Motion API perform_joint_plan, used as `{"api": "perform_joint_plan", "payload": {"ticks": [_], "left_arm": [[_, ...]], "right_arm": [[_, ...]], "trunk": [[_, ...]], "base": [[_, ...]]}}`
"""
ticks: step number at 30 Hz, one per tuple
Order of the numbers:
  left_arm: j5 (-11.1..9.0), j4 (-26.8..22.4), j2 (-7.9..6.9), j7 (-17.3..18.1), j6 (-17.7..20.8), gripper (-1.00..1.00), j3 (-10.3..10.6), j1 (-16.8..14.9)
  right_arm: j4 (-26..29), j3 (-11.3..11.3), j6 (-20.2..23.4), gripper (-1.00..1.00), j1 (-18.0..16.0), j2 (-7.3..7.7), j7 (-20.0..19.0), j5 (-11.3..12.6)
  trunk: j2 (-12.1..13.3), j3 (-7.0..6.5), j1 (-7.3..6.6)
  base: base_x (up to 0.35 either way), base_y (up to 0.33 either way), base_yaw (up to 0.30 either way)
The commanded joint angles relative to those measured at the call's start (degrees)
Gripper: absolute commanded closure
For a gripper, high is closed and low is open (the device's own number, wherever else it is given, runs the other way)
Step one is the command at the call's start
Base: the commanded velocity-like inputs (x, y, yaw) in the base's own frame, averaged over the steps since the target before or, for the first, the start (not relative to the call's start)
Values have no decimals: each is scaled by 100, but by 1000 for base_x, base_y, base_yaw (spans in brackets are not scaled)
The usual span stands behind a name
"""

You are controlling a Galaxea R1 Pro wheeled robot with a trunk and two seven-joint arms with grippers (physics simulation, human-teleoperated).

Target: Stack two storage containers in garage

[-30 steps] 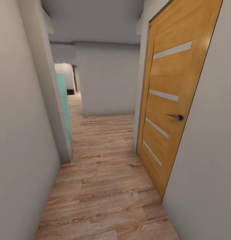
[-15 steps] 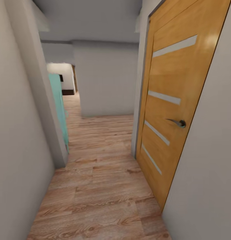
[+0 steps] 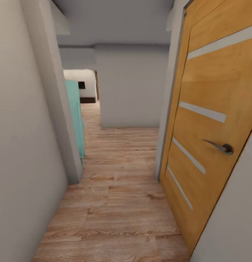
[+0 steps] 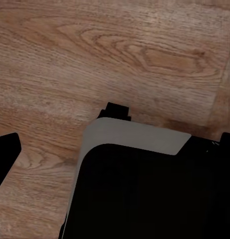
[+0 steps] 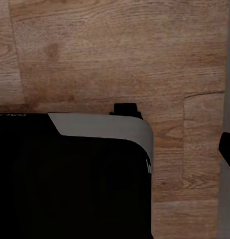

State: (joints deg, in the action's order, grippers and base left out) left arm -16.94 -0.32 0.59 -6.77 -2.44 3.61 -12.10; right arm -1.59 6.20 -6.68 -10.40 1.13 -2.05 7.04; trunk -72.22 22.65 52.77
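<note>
Containers: I have no red-orange bin in front of me, so I cannot say which way either lies from my fingers, how its long side runs, or which arm is nearer.
Where I am: a narrow corridor with a light wood plank floor (image 3: 115, 203), so I judge this a transit leg.
Way ahead: the corridor runs forward to a grey wall (image 3: 131, 87), with an opening off to the left past a teal panel (image 3: 75, 116).
Right side: a closed wooden door (image 3: 209, 120) with a metal handle (image 3: 221, 146) sits close by; I'd keep off it.
Wrist views: both look down past the robot's dark base (image 4: 145, 194) at the planks.
Fingers: I cannot tell whether either pair is apart or together.
</note>
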Motion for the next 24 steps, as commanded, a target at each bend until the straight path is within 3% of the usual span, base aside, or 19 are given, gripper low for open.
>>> {"api": "perform_joint_plan", "payload": {"ticks": [1,9,24], "left_arm": [[-46,6,2,-18,-20,-100,38,-6],[-48,6,-24,-18,-10,-100,34,-5],[-55,6,-25,-11,17,-100,34,-4]], "right_arm": [[-17,48,-35,-100,-6,1,-22,60],[-16,48,-38,-100,-6,4,-22,60],[-15,30,-53,-100,-6,1,-15,60]], "trunk": [[-3,6,3],[-3,6,3],[-3,6,3]], "base": [[313,-103,272],[319,-25,227],[324,0,12]]}}
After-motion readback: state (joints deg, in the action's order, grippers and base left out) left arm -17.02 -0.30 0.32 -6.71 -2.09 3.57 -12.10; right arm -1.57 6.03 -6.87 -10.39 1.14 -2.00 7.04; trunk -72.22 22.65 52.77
